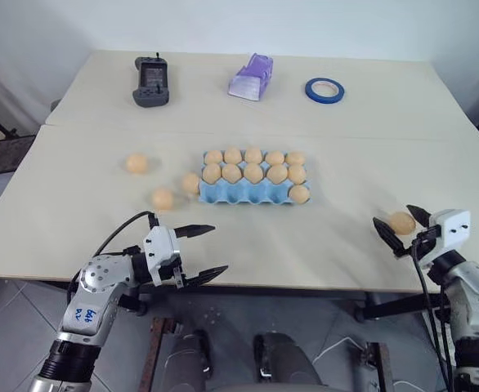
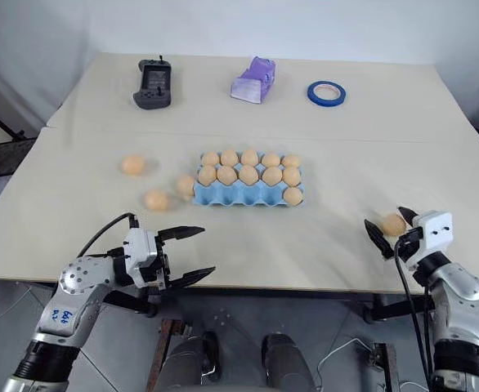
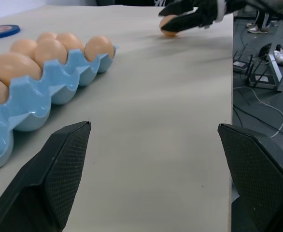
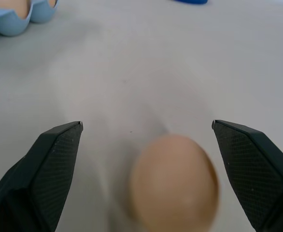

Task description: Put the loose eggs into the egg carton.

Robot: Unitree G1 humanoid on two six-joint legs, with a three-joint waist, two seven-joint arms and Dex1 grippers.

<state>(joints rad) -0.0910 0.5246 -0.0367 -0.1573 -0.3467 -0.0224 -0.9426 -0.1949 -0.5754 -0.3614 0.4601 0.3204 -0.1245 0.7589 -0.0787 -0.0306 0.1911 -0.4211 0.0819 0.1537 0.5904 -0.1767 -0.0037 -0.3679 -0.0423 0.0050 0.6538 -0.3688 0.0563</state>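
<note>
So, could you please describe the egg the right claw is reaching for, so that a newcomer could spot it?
Start at the light blue glossy plastic egg carton in the middle of the beige table, then look toward the table's near right edge. A small pale orange-tan oval egg lies there between the open right claw's black fingers, alone, far from the other loose eggs left of the carton.

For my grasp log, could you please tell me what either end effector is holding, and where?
Nothing is held: the right end effector stands open around a pale orange-tan oval egg; the left end effector is open.
</note>
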